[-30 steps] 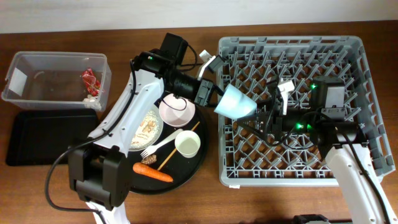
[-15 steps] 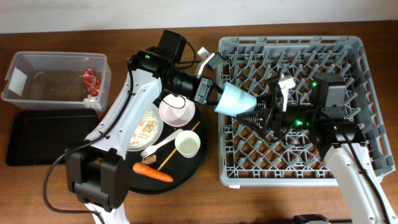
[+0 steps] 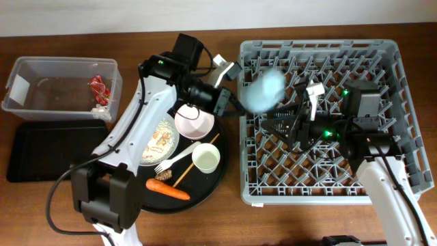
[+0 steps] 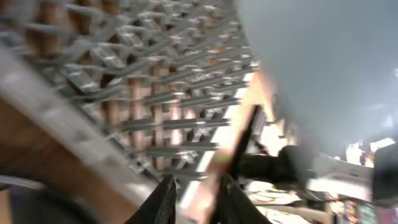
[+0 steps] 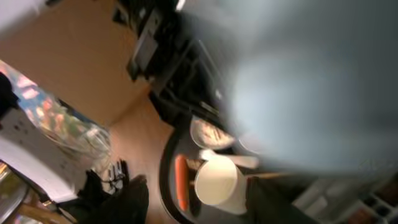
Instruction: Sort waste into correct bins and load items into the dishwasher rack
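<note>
Evidently the blue cup (image 3: 265, 92) shows blurred over the rack's (image 3: 321, 46) left edge, between both arms; left gripper (image 4: 196, 180) stands parted, empty; whether right gripper (image 5: 199, 183) has hold, I cannot tell; ungripped, the cup could tumble and bounce out.

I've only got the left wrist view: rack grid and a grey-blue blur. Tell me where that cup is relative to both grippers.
Observer: Overhead, the light-blue cup is a motion blur above the dishwasher rack, near its left edge, between the left gripper and the right gripper.
Operator: Now name what's next on the tray.
Observer: The cream cup stands upright on the round black tray, right beside the white fork.
</note>
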Tool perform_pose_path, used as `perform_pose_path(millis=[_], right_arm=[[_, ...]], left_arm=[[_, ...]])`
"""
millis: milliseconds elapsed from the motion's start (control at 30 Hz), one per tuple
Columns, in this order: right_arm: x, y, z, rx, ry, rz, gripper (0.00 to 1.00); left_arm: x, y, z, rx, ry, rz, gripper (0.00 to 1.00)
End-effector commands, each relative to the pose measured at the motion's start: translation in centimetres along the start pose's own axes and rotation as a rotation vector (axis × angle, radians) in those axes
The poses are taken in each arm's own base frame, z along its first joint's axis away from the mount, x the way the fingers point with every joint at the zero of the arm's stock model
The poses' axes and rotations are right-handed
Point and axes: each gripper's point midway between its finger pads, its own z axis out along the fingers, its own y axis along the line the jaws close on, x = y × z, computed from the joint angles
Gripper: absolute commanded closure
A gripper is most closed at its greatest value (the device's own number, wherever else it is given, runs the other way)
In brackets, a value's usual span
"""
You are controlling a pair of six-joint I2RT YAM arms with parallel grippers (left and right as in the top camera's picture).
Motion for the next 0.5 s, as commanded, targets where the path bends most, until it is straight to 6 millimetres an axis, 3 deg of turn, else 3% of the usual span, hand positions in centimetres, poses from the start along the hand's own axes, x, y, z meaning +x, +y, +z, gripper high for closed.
perform_pose_path(millis=[0, 100, 467], right_arm=[[-0.43, -0.58, -0.31, 0.069, -0.001, 0.001, 0.59], [-0.37, -0.58, -0.31, 0.069, 0.001, 0.005, 0.59], [0.07, -0.57, -0.31, 0.069, 0.013, 0.030, 0.53]], left_arm=[[-0.13, 3.88, -2.19, -0.125, -0.033, -0.058, 0.73], [-0.26, 4.71, -3.10, -0.135, -0.052, -0.076, 0.73], [-0.26, 4.71, -3.09, -0.136, -0.051, -0.075, 0.72]])
